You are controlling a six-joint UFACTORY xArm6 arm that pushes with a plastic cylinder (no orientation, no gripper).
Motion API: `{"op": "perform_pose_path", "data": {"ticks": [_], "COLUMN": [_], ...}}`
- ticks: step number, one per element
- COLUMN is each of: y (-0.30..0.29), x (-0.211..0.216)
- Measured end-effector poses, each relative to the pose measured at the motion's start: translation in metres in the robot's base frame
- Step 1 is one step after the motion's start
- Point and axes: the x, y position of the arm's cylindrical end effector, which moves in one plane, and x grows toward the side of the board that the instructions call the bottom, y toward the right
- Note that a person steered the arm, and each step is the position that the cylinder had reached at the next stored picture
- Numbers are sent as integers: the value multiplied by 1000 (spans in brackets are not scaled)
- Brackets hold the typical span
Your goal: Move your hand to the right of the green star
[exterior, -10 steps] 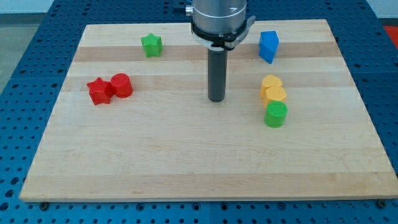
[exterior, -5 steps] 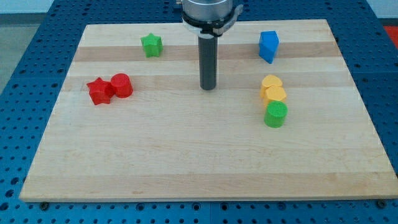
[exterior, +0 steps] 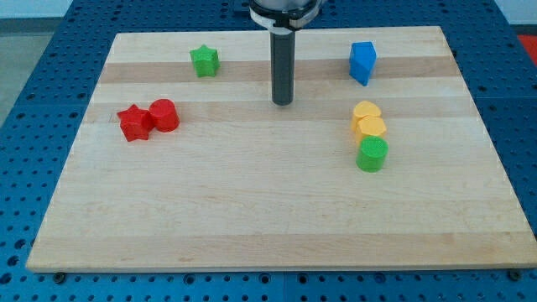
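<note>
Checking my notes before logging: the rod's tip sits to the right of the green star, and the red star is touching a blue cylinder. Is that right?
Not quite. In the camera view the red star touches a red cylinder, not a blue one. My tip does sit to the view's right of the green star, somewhat lower.

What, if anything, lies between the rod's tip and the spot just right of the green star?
Nothing visible. My tip is to the right of and below the green star, with only bare board between them; the other blocks lie elsewhere.
</note>
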Motion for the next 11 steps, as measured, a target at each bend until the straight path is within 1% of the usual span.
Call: {"op": "perform_pose_path", "data": {"ticks": [3,11], "y": [-4,-4], "x": [-42,-56]}}
